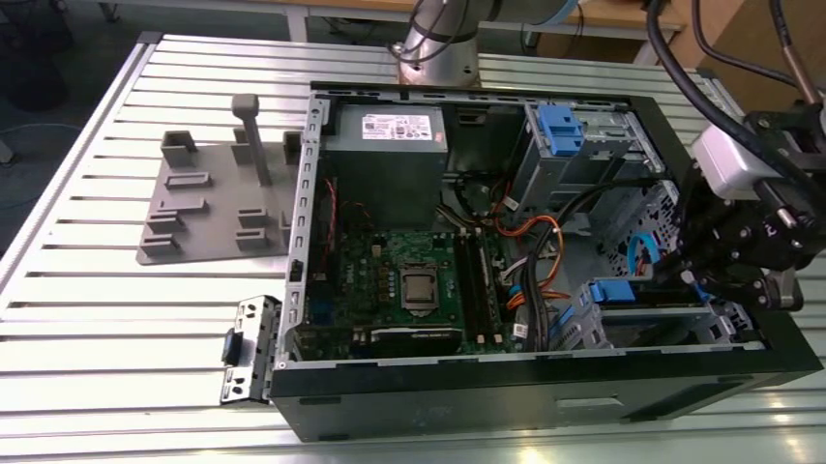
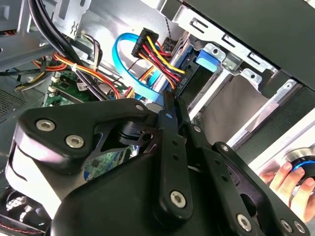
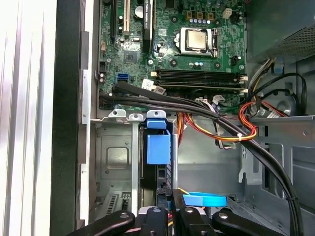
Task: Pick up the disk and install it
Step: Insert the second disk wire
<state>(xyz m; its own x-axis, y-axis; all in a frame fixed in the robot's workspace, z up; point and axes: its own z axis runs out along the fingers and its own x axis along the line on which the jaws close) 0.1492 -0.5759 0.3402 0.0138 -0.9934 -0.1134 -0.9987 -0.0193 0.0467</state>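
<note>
The disk (image 1: 617,293) stands on edge in the drive bay at the case's front corner on the exterior view's right, its blue carrier tab (image 3: 158,147) facing up and its dark edge (image 2: 193,81) below it. My gripper (image 1: 693,280) hangs just beside that bay, over the case wall. In both wrist views the black fingers (image 2: 171,128) lie pressed together, with the tips (image 3: 170,211) at the disk's cable end. I cannot tell whether they touch it. Nothing is held between them.
Bundled wires (image 2: 157,54) and a blue flat cable (image 2: 123,66) crowd the bay. The motherboard (image 1: 413,280), a grey metal box (image 1: 383,159) and an upper cage with a blue latch (image 1: 559,126) sit inside the case. A grey fixture (image 1: 213,198) lies outside it. A hand (image 2: 290,182) rests nearby.
</note>
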